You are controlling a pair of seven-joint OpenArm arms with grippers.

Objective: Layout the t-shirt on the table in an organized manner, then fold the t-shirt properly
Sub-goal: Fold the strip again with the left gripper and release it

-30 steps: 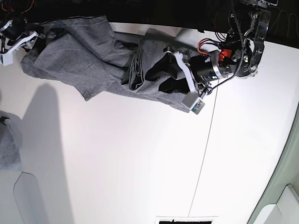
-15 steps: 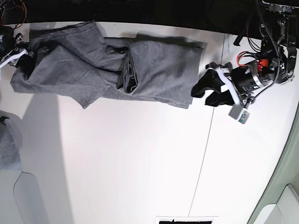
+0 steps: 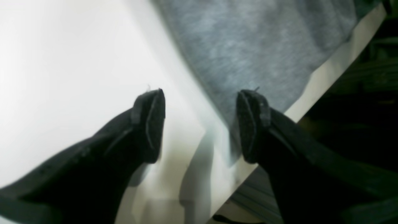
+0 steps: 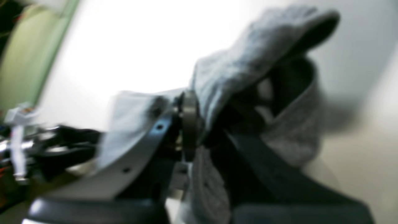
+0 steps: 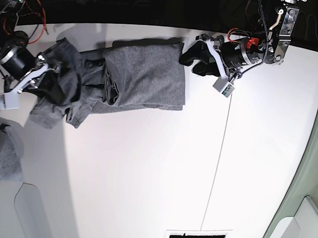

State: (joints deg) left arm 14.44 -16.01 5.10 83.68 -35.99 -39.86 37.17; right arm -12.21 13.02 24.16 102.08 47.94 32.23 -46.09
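Note:
The heather-grey t-shirt [image 5: 145, 76] lies crumpled along the far side of the white table [image 5: 146, 171]. Its right part is flat and its left part is bunched. My right gripper [image 5: 51, 78] is shut on that bunched left part. In the blurred right wrist view, folds of the t-shirt [image 4: 264, 46] rise out of the right gripper [image 4: 199, 124]. My left gripper [image 5: 192, 58] stands open just off the shirt's right edge, near the table's far edge. In the left wrist view nothing is between the black fingers [image 3: 149, 124] of the left gripper [image 3: 200, 124], and the t-shirt [image 3: 255, 46] lies just past them.
A smaller grey cloth bundle [image 5: 4, 159] sits at the left edge. A pale grey-green panel [image 5: 307, 167] curves down the right side. A thin dark seam [image 5: 215, 174] crosses the table. A slotted white plate [image 5: 196, 237] is at the front edge.
My right gripper has shut on the shirt's left part and dragged it inward, bunching it. My left gripper left the shirt, swung right, then came back to its right edge, still open.

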